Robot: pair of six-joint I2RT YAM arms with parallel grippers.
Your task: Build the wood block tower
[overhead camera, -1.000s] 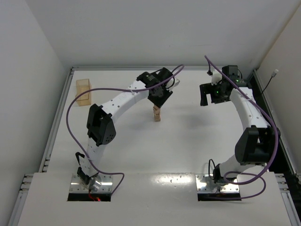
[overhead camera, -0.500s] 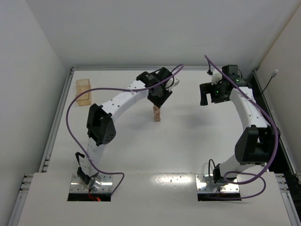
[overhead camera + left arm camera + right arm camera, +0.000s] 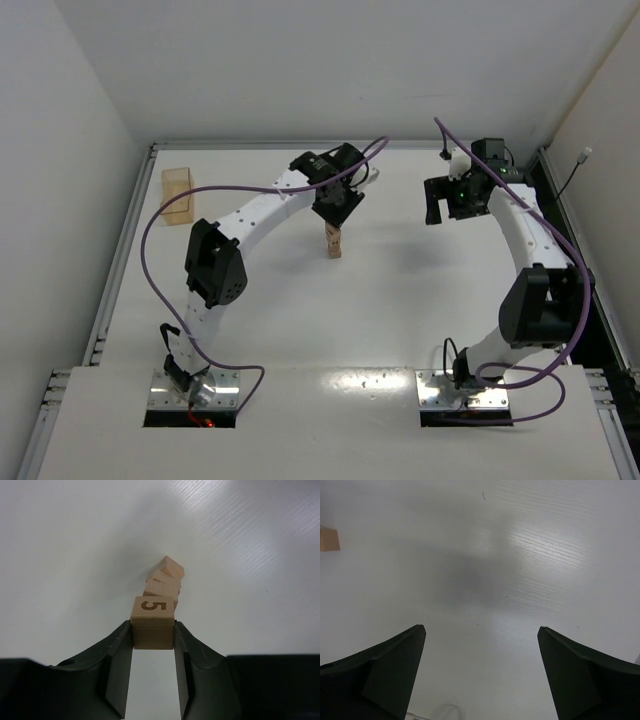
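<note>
The wood block tower (image 3: 332, 243) is a slim column of small tan cubes near the middle of the table. In the left wrist view the tower (image 3: 164, 580) leans away below the fingers, its cubes slightly twisted. My left gripper (image 3: 334, 208) (image 3: 153, 627) is directly over it, shut on the top cube marked "5" (image 3: 153, 622); both fingers press its sides. My right gripper (image 3: 437, 205) (image 3: 481, 628) is open and empty, held above bare table to the right of the tower. A tan wooden bit (image 3: 329, 539) shows at the left edge of the right wrist view.
A tan see-through tray (image 3: 178, 193) stands at the far left of the table. White walls close in the back and sides. A black rail and cable (image 3: 566, 185) run along the right edge.
My left gripper has shifted very slightly over the tower, still on the top cube. The right arm has barely moved.
</note>
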